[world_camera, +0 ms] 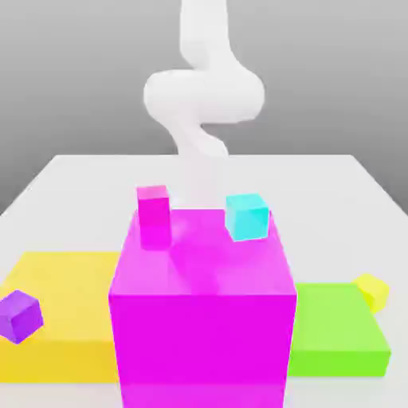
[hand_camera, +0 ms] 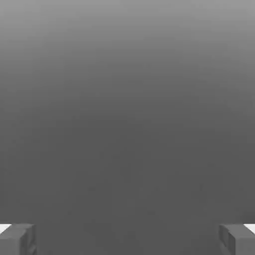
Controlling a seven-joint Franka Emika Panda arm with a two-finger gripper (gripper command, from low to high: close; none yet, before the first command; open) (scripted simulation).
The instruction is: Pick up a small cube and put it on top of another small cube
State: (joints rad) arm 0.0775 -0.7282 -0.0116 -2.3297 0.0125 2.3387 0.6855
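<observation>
Small yellow cube [world_camera: 372, 293] noted, exterior view, at the far corner of the green slab [world_camera: 335, 343] on the exterior view's right; its lower part is partly hidden by the slab, so contact between the two cannot be told. It appears turned at an angle to the slab's edges. Being a cube, no long axis is offered; a pair of opposite faces would have to be matched. The arm [world_camera: 203, 96] is seen behind the magenta block [world_camera: 199, 343], so the cube lies toward the exterior view's right of it and nearer that camera. Open desk [world_camera: 343, 207] is seen behind the cube and on its outer side; the slab's edge is judged the main obstacle for a low approach. The cyan cube [world_camera: 247, 217] and the pink box [world_camera: 154, 217] are seen at the block's far part, and should be cleared in any sideways travel. The small purple cube [world_camera: 20, 317], by the yellow slab [world_camera: 64, 311] on the exterior view's left, is judged a possible base; the choice is not settled. Hand view: the claw [hand_camera: 127, 239] is seen released, its two fingers well apart with nothing between them. Reaching across and turning to the cube's faces are judged necessary before descent.
</observation>
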